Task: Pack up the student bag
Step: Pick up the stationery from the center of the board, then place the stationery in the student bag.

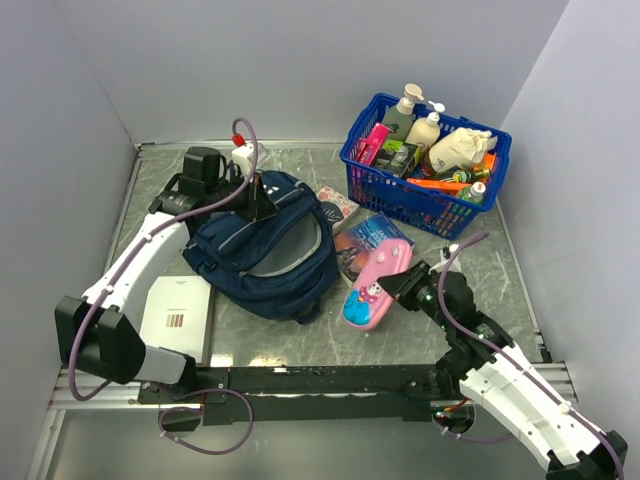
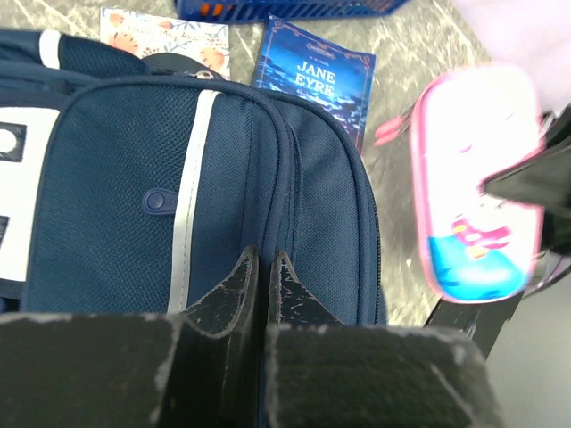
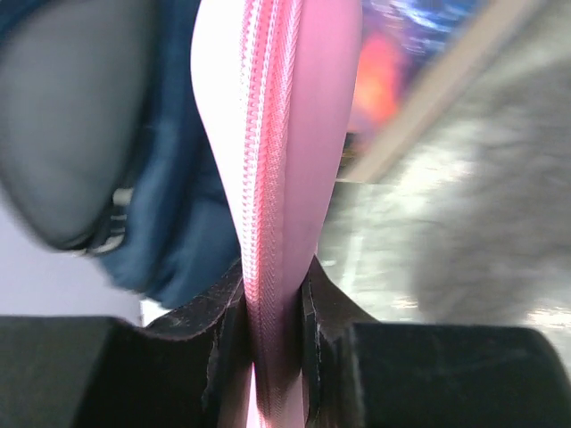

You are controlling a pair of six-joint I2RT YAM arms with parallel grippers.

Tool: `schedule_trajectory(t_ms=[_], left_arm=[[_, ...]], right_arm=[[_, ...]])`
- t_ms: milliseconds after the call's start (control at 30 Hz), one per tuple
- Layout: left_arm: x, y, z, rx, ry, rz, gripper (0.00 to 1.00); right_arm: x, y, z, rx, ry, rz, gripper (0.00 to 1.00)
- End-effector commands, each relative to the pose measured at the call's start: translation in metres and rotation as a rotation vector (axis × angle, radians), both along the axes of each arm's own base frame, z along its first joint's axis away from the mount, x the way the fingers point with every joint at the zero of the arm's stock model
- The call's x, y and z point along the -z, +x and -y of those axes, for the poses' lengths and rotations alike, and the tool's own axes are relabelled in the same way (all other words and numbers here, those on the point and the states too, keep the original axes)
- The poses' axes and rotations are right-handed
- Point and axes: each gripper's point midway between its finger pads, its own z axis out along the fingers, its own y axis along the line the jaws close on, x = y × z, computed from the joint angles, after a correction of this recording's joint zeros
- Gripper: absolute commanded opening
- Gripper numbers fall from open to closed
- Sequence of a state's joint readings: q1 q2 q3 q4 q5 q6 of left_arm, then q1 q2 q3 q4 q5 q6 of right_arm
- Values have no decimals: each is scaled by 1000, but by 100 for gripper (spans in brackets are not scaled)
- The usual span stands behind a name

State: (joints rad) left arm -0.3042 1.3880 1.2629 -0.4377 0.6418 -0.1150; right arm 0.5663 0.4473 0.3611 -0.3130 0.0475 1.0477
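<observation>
The navy student bag (image 1: 250,270) lies left of centre, its main opening spread and showing grey lining. My left gripper (image 1: 262,207) is at the bag's far top edge, shut on a fold of its navy fabric (image 2: 263,263). My right gripper (image 1: 405,283) is shut on a pink pencil case (image 1: 375,285) with a blue end, held on edge just right of the bag. In the right wrist view the case's zip side (image 3: 277,134) runs up between the fingers (image 3: 272,294), with the bag (image 3: 178,214) to the left. The case also shows in the left wrist view (image 2: 477,178).
A blue plastic basket (image 1: 420,212) full of bottles and packets stands at the back right. A floral book (image 1: 338,205) and a Jane Eyre book (image 2: 317,71) lie between bag and basket. A white notebook (image 1: 175,315) lies front left. Walls close three sides.
</observation>
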Motion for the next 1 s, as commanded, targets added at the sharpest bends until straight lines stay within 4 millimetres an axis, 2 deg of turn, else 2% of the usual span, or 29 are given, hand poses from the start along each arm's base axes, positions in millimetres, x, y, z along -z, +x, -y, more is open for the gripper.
schedule_trajectory(t_ms=[0,100,233,333,367,500,633,833,967], left_arm=[[-42,-25,5,126,-44,161,1],[-36,-29,5,132,-26,158,1],[-32,-30,12,138,-16,175,1],[-36,-31,19,142,-24,189,1],[-37,-31,21,145,-27,191,1],[-40,-33,26,153,-45,187,1],[-39,-38,33,173,-54,175,1],[-35,-41,33,177,-45,174,1],[-42,-37,35,169,-60,176,1]], right_arm=[[-93,3,-17,-79,112,221,8],[-123,23,-26,-52,160,275,9],[-124,52,-64,-86,233,206,9],[-120,63,-87,-78,211,171,9],[-118,62,-94,-75,196,159,9],[-119,84,-98,48,142,170,7],[-120,103,-115,76,126,176,7],[-119,111,-125,88,182,161,6],[-110,113,-149,37,206,91,6]])
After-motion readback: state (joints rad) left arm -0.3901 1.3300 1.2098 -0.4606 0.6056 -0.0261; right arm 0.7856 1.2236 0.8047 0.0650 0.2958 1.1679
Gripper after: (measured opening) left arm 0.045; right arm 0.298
